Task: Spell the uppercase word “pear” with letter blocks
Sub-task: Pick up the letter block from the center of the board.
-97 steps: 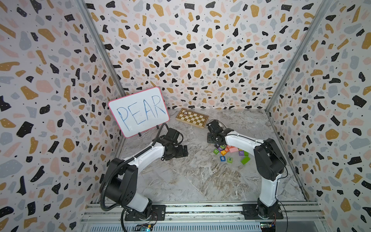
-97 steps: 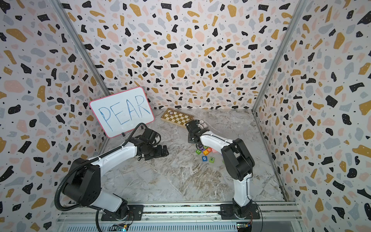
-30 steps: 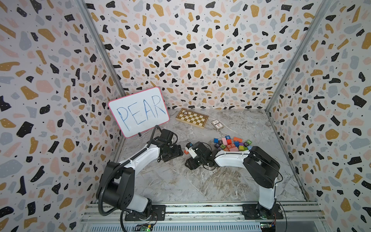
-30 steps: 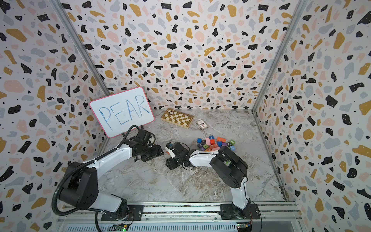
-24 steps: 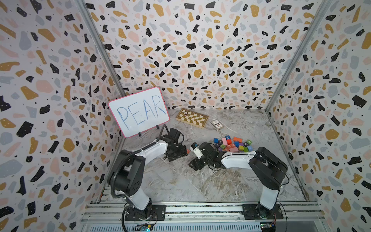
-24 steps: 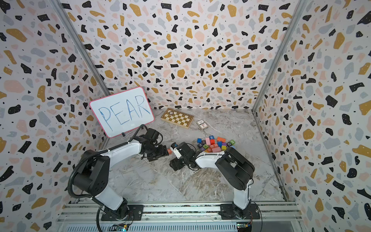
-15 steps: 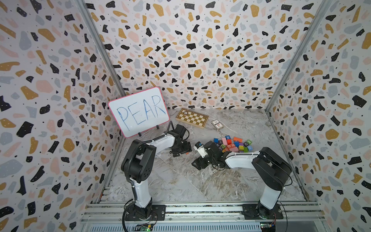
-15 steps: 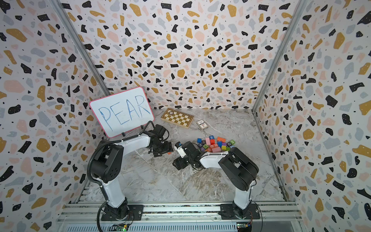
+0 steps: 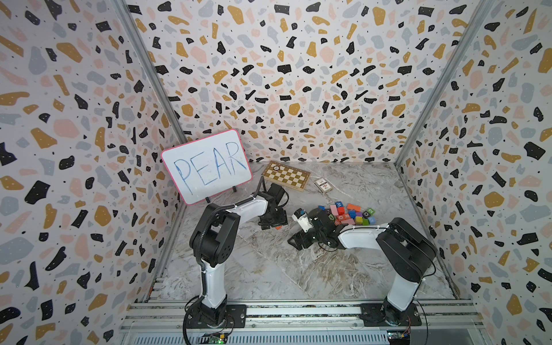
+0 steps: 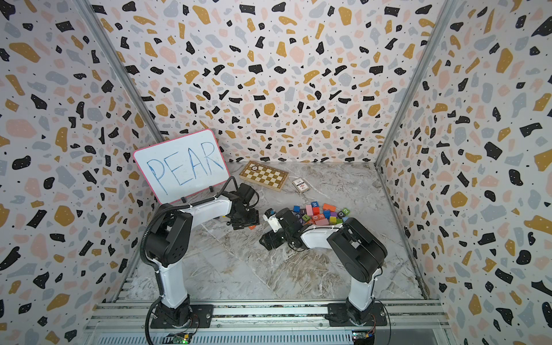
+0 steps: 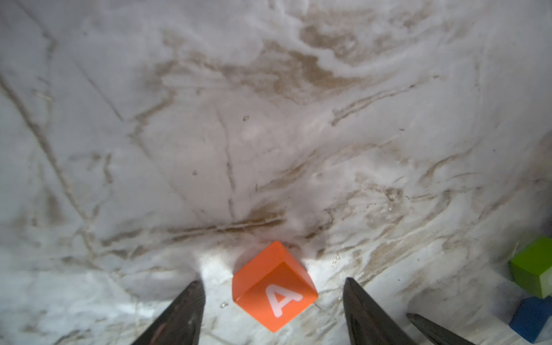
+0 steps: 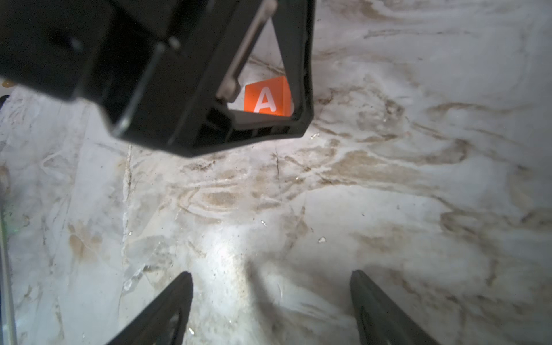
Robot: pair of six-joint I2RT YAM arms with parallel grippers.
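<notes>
Centrally, orange A block (image 11: 274, 288) shown resting on the marble floor (image 11: 268, 119), flanked without contact by the spread jaws of the left gripper (image 11: 271, 280), right gripper (image 12: 271, 272) likewise spread wide above the floor, heap of letter blocks (image 9: 352, 213) seen beside the right arm.

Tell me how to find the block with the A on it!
Find the whiteboard saying PEAR; just in front of it the left gripper points at the floor. Between its open fingers sits the A block, an orange cube with a white A, alone, away from the colourful block pile.
</notes>
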